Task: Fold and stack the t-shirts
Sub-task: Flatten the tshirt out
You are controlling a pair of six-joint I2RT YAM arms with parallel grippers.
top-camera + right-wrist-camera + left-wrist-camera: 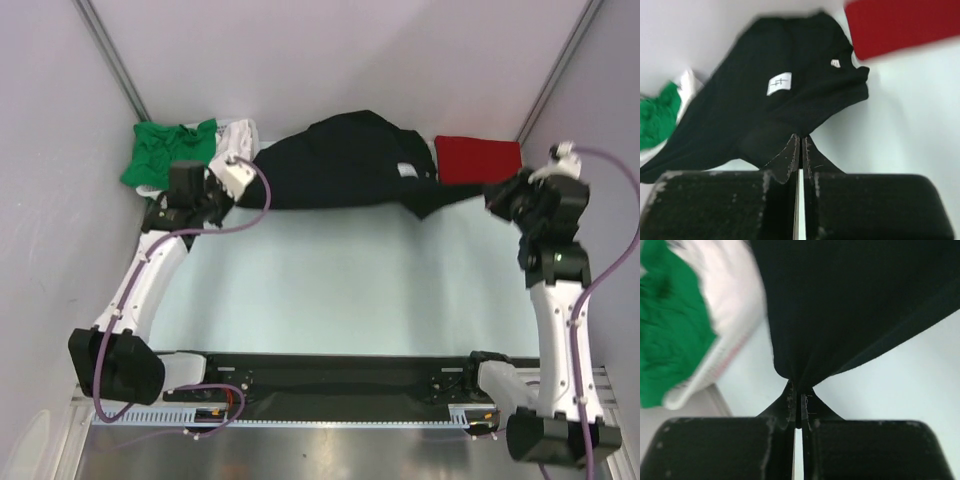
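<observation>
The black t-shirt [345, 160] hangs stretched between my grippers above the far middle of the table. My left gripper [250, 172] is shut on its left end, with the cloth bunched into the closed tips [797, 390]. My right gripper [492, 195] is shut on a drawn-out corner at the shirt's right, and the fabric meets the closed tips [801, 140]. A label [779, 83] shows on the black t-shirt [765, 100]. The red t-shirt [478, 158] lies folded at the far right. The green t-shirt [165, 150] and the white t-shirt [235, 135] are heaped at the far left.
A white plastic basket [695, 385] holds the green t-shirt [665, 325] and the white t-shirt [735, 295] by the left wall. Grey walls close the table on the left, back and right. The pale table surface [350, 280] stretches between the arms.
</observation>
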